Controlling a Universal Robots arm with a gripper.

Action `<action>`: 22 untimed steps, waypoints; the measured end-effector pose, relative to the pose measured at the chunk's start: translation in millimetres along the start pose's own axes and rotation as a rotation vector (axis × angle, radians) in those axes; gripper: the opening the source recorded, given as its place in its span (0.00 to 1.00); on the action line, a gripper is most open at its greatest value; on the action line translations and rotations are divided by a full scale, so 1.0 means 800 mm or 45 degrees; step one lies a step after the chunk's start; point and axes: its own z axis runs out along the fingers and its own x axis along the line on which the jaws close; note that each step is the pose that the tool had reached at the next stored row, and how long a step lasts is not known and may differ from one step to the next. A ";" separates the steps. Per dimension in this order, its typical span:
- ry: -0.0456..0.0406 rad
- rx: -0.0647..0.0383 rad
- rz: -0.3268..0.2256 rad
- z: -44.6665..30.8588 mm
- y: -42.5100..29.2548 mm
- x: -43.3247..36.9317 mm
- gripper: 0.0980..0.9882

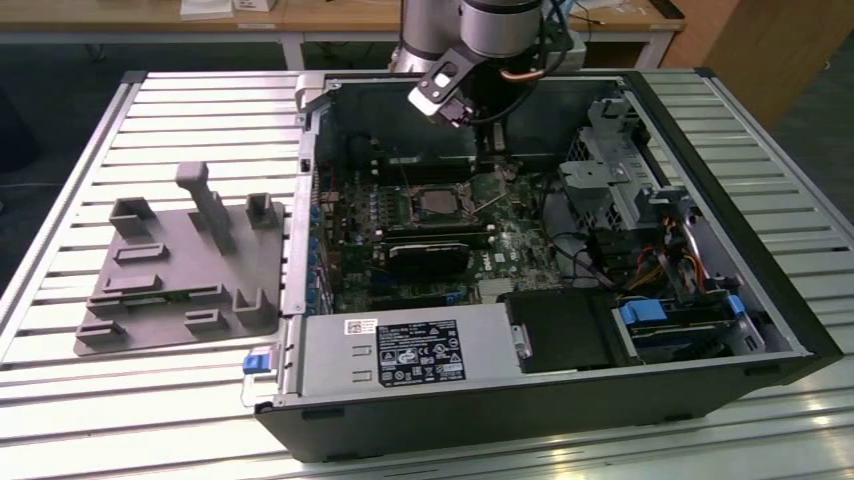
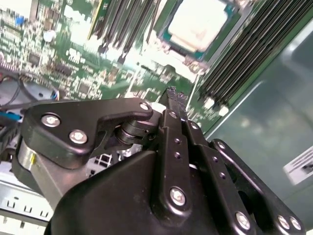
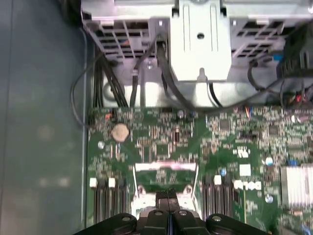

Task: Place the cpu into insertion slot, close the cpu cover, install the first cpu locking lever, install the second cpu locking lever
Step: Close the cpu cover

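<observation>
Exterior view: high, tilted down from the near side, mid range, takes in the whole open computer case (image 1: 441, 425) and the slatted surface (image 1: 200, 100). First wrist view: close above the motherboard (image 3: 161, 137), facing down past the claw (image 3: 168, 196) toward the drive cage (image 3: 200, 39). Second wrist view: closer still, oblique along the claw to the cpu (image 2: 200, 24). All three share the motherboard.

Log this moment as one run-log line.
gripper: shut, empty | position: over motherboard, beside socket | cpu: seated in insertion slot
</observation>
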 end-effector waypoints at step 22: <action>-0.003 0.064 0.001 0.0165 0.0717 0.002 0.01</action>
